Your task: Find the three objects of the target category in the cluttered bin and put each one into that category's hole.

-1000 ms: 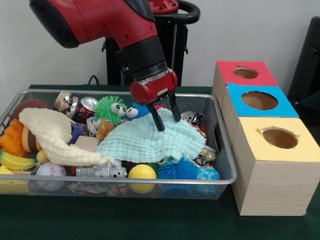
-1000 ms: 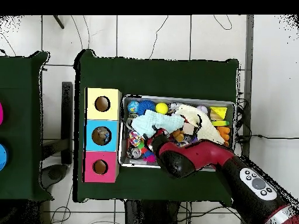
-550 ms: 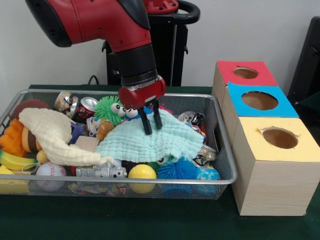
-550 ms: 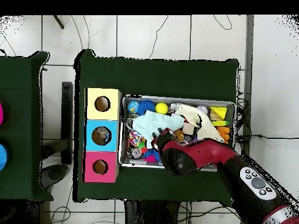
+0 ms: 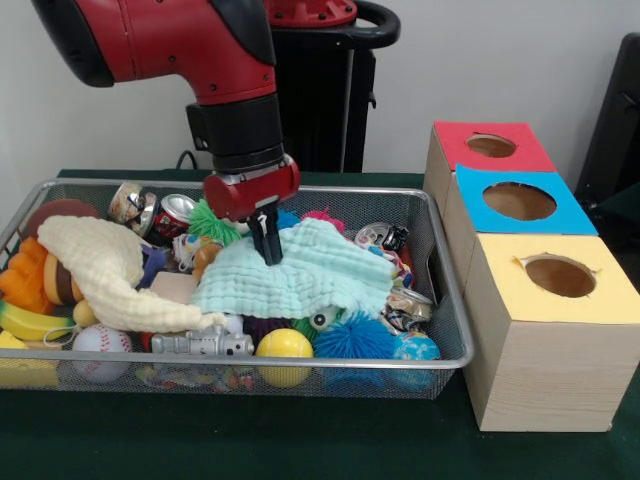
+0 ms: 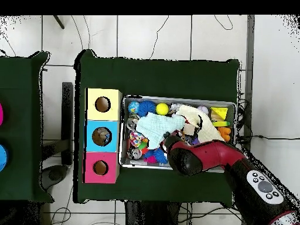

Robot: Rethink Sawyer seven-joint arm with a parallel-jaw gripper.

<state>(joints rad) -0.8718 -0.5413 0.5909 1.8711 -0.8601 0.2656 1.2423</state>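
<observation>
Clearly the gripper (image 5: pixel 268 250) was pinched closed on the pale mint cloth (image 5: pixel 300 275), a soft, rumpled muslin spread over toys in the wire bin (image 5: pixel 440 300).

Front camera near, overhead far above; both share the bin (image 5: pixel 440 300) (image 6: pixel 124 161).

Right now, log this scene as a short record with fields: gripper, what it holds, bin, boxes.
gripper: red and black gripper, shut on the pale green muslin cloth
cloth: bunched, over the toys in the middle of the bin
bin: silver wire mesh bin, cluttered; yellow ball and white baseball at its front
boxes: three wooden boxes beside the bin, tops red, blue, yellow, one round hole each
</observation>
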